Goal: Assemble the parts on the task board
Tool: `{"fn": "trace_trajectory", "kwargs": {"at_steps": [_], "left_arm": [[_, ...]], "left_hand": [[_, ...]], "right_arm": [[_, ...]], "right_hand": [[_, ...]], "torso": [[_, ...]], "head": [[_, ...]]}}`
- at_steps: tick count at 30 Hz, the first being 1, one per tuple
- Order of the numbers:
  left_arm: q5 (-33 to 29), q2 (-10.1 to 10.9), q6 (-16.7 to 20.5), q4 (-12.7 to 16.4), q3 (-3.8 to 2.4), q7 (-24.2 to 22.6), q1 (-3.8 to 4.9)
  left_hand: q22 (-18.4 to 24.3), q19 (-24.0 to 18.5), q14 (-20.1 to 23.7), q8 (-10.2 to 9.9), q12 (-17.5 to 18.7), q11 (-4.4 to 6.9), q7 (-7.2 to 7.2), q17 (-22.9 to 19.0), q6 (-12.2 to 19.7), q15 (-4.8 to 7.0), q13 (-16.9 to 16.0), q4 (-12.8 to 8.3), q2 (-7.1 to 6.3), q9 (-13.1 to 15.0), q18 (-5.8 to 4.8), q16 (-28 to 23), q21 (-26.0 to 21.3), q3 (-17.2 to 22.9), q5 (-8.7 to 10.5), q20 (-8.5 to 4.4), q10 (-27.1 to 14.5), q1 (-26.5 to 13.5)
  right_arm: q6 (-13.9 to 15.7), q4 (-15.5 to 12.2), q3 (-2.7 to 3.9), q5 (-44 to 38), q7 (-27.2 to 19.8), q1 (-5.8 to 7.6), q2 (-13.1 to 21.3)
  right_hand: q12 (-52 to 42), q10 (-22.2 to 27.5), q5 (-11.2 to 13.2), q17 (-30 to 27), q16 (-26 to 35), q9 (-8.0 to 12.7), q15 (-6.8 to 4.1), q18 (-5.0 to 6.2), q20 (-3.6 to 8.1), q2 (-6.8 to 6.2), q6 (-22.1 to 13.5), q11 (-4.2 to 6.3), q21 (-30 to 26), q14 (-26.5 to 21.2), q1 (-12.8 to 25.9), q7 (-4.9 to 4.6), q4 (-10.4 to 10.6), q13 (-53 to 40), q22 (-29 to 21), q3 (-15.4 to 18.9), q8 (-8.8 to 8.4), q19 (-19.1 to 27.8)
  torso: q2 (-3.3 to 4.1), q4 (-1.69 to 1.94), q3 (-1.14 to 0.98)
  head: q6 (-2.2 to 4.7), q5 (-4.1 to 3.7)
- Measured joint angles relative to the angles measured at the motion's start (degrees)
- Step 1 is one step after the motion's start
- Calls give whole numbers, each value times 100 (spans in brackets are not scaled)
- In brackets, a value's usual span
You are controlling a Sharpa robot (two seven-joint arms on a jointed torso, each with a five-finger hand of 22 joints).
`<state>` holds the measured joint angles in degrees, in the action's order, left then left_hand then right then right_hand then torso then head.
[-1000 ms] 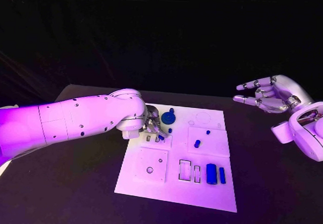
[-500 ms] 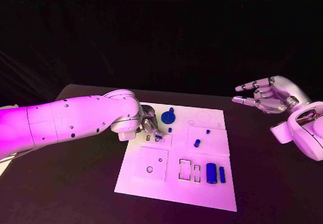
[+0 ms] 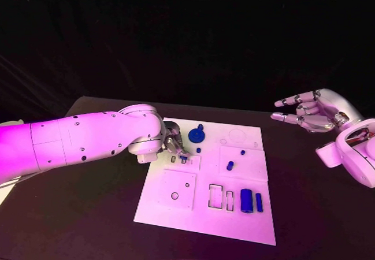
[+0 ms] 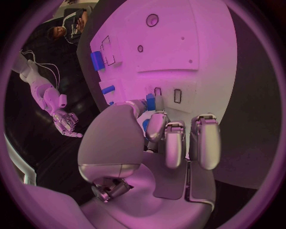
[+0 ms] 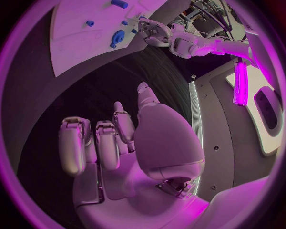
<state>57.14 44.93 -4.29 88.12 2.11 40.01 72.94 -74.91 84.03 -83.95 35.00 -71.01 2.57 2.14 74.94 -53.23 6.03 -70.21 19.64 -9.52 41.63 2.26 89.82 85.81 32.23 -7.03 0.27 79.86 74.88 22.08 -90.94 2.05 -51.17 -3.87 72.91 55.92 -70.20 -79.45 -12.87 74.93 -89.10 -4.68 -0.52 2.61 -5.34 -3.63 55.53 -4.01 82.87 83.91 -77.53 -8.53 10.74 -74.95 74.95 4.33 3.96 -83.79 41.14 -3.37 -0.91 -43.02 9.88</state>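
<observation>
Since a second earlier, your left hand [image 3: 175,145] barely shifted over the task board [image 3: 202,223] on the desk [image 3: 83,218], fingers [image 4: 156,125] pinching a small blue part [image 4: 150,102] above its slots. Your right hand [image 3: 315,111] hovered open, well apart.

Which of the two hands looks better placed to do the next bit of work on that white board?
Probably the left hand: it is down over the task board, its fingers at a small blue part near the slots. The right hand hangs open above the bare table, away from the board.
</observation>
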Motion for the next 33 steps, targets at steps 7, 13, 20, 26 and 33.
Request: {"fn": "trace_trajectory", "kwargs": {"at_steps": [7,13,20,26,33], "left_arm": [[217,-45,44,-2,13,0,-23],[416,-84,55,-14,30,0,-39],[566,-96,-4,-29,40,0,-53],[652,-86,-96,-44,43,0,-55],[714,-95,-177,-56,43,1,-55]], "left_hand": [[0,0,0,2,0,-20,1,0,-2,0,-2,-53,-8,7,-1,0,8,17,19,0,20,-52],[1,0,0,2,0,0,-22,-1,22,0,-7,-54,10,20,0,0,22,18,68,0,41,-85],[1,0,0,1,0,1,-23,-1,22,0,-7,-84,7,20,0,0,22,16,110,0,41,-96],[1,0,0,0,0,0,-23,-1,22,0,-7,-114,-31,39,0,0,22,47,134,1,41,-134],[1,0,0,0,0,0,-23,-2,20,0,9,-172,-54,42,0,0,22,105,145,1,41,-157]], "right_arm": [[-12,9,-2,2,0,-5,-6],[-20,15,-2,2,0,-9,-14],[-28,19,-3,3,0,-14,-17],[-34,21,-3,3,0,-16,-16],[-38,21,-3,3,6,-18,-20]], "right_hand": [[0,0,0,-1,0,0,0,0,0,0,0,0,0,0,0,0,17,0,-1,16,0,0],[0,0,0,-1,0,0,0,0,0,0,0,0,0,0,0,0,16,0,-1,16,0,0],[0,0,0,-1,0,1,0,0,0,0,0,0,1,0,0,0,16,0,-1,16,0,0],[0,0,1,-2,0,1,0,0,0,0,0,0,1,0,0,0,16,0,-2,16,0,0],[0,0,1,-2,0,-4,0,0,0,0,0,0,1,0,0,0,16,0,-2,48,0,0]], "torso": [[4,-9,5],[6,-5,5],[5,-5,7],[4,-4,7],[3,-4,7]], "head": [[-9,17],[-30,21],[-52,28],[-65,34],[-79,53]]}}
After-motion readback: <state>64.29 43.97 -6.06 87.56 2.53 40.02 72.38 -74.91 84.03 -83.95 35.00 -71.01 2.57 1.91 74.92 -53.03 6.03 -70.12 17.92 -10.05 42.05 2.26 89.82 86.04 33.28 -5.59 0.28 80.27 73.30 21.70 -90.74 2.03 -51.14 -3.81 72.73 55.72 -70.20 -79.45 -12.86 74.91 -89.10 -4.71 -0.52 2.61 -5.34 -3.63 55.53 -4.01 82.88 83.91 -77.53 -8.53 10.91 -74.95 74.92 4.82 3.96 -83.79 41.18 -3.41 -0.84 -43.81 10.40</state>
